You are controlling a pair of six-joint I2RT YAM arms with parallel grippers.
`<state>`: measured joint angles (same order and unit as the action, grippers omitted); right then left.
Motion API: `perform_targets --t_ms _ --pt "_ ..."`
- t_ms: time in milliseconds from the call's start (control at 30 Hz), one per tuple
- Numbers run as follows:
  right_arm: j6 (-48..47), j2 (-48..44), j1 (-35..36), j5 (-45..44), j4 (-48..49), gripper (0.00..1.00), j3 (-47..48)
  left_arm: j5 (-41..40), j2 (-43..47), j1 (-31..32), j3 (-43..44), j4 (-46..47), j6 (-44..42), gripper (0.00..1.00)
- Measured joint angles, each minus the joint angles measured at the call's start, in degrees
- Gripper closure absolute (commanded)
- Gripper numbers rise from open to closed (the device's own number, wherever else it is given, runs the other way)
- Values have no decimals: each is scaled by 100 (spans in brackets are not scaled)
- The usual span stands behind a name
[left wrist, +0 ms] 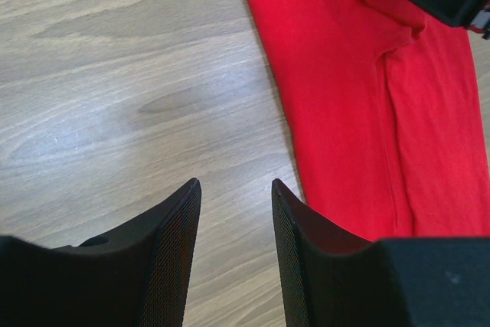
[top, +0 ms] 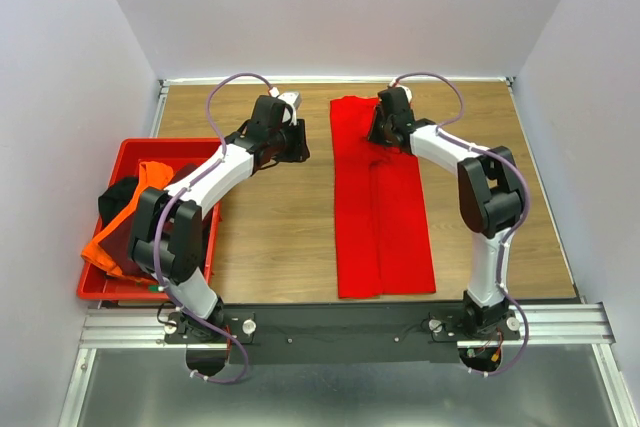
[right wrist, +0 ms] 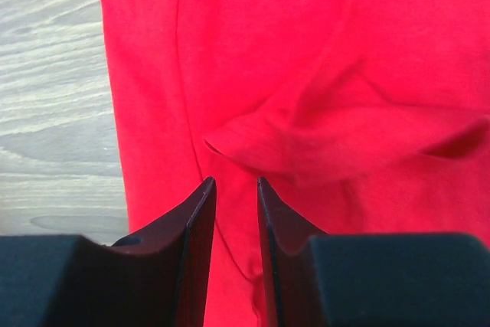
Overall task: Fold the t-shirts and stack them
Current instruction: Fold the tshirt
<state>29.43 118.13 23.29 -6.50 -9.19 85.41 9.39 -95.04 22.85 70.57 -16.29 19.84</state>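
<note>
Crate (top: 130, 143) holding orange t-shirt (top: 100, 250) by my left arm, red t-shirt (top: 380, 217) flat on tabletop (top: 270, 237), left claw (left wrist: 236, 183) parted, empty, right claw (right wrist: 236, 181) narrow above red cloth.

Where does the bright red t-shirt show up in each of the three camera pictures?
Top external: the red t-shirt lies as a long strip right of centre on the wooden table.
Left wrist: the red t-shirt fills the upper right.
Right wrist: the red t-shirt covers all but the left edge.
Shared landmark: the shirt's edge against bare wood.
</note>
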Motion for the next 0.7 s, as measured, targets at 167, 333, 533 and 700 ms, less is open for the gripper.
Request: perform_targets --t_ms 167,333,533,700 --pt "-90 -210 -11 -249 -68 65 -50 26 -2 0 0 0 13 50" --pt "-109 -205 -50 -374 -212 57 -44 31 -2 0 0 0 13 50" --pt "-96 -205 -55 -439 -343 48 -44 33 -2 0 0 0 11 50" --pt "-81 -181 -55 -450 -396 48 -26 31 -2 0 0 2 11 50"
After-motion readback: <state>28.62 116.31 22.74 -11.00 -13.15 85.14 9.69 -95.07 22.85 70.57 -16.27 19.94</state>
